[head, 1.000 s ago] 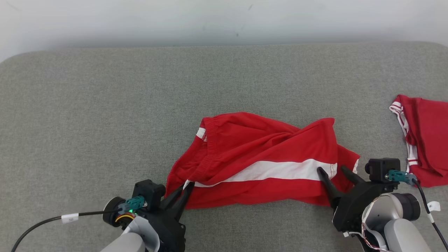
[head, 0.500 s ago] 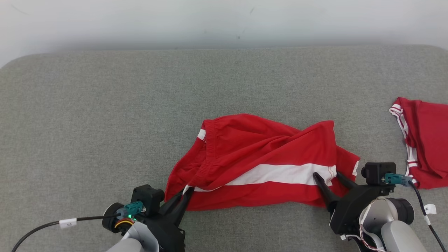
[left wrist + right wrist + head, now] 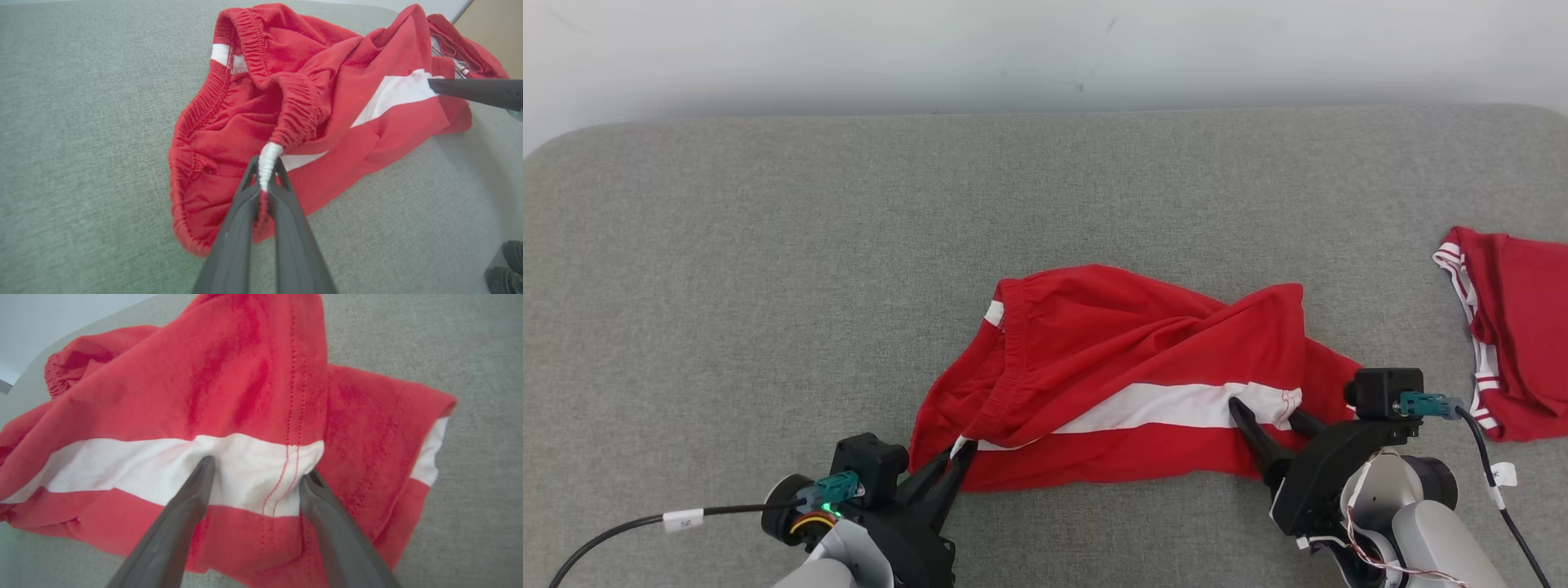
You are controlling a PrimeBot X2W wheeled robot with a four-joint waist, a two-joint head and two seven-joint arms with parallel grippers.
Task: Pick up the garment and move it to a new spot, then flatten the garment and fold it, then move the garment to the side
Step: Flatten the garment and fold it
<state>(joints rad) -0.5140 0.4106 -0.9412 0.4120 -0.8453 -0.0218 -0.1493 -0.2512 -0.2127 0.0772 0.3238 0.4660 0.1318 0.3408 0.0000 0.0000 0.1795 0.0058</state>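
Flattening is unfinished: left gripper (image 3: 960,451) pinches the crumpled red white-striped fabric shorts (image 3: 1127,343), right gripper (image 3: 1264,408) stands wide open over their hem (image 3: 294,457).

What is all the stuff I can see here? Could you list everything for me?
red shorts: one, red with a white stripe, crumpled at the middle of the table, near its front edge
second red garment: one, red with white trim, at the right edge
grey table: one, grey fabric top, under everything
wall: one, white, behind the table
black cables: two, one at each wrist
left gripper: one, black, shut on the shorts' waistband
right gripper: one, black, open, fingers astride the stripe near the leg hem
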